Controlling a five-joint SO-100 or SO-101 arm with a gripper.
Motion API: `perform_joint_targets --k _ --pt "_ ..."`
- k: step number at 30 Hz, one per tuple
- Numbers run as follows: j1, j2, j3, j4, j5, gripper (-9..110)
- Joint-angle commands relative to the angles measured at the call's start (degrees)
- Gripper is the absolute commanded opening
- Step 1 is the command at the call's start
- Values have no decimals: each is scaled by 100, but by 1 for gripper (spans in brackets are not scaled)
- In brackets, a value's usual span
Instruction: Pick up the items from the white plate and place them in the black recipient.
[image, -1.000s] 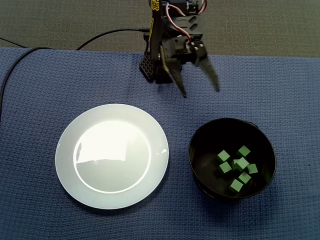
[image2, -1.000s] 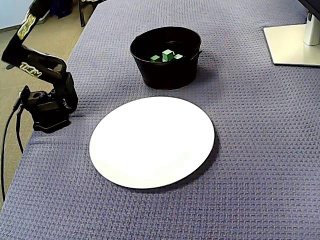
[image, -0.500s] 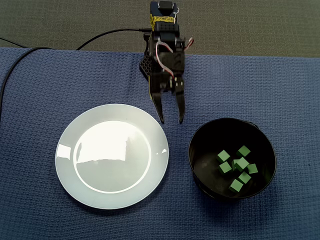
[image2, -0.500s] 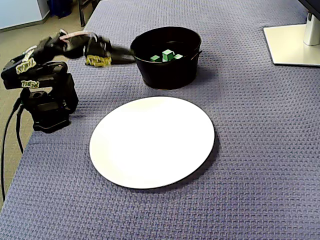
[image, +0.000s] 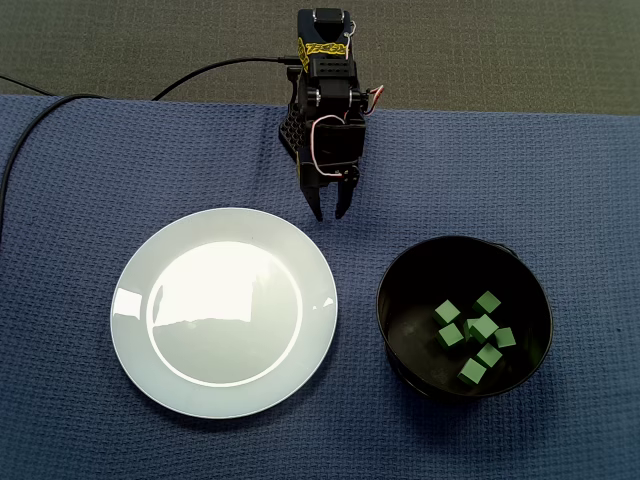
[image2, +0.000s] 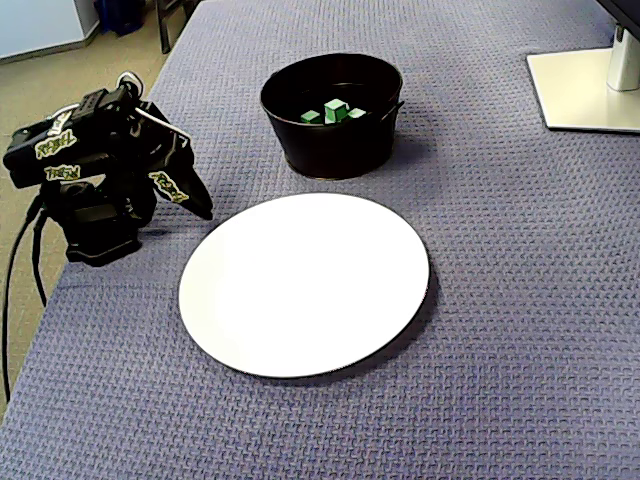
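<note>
The white plate (image: 225, 310) lies bare on the blue cloth, with nothing on it in both fixed views (image2: 305, 280). To its right in a fixed view stands the black bowl (image: 412, 322), holding several green cubes (image: 480, 328); the bowl (image2: 330, 145) and cubes (image2: 335, 110) also show from the side. My gripper (image: 330, 212) is folded down close to the arm's base, above the plate's upper right rim and apart from it. Its fingers are together with nothing between them. From the side the gripper (image2: 200, 208) points down toward the cloth, left of the plate.
The arm's base (image2: 95, 225) sits at the cloth's edge. A black cable (image: 200, 72) runs off to the left behind it. A monitor stand (image2: 585, 90) rests at the far right corner. The cloth ends at a carpeted strip (image: 500, 50) behind the arm.
The arm swung from above the bowl's side back toward its base and folded down. The fingers, spread wide a second ago, have closed together. Plate, bowl and cubes have not moved.
</note>
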Motion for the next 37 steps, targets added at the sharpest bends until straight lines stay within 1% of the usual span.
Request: perform_joint_targets --k 1,8,37 --pt "-9 -53 70 1072 44 4" --pt "176 -44 70 1072 88 5" --pt "176 -44 70 1072 79 5"
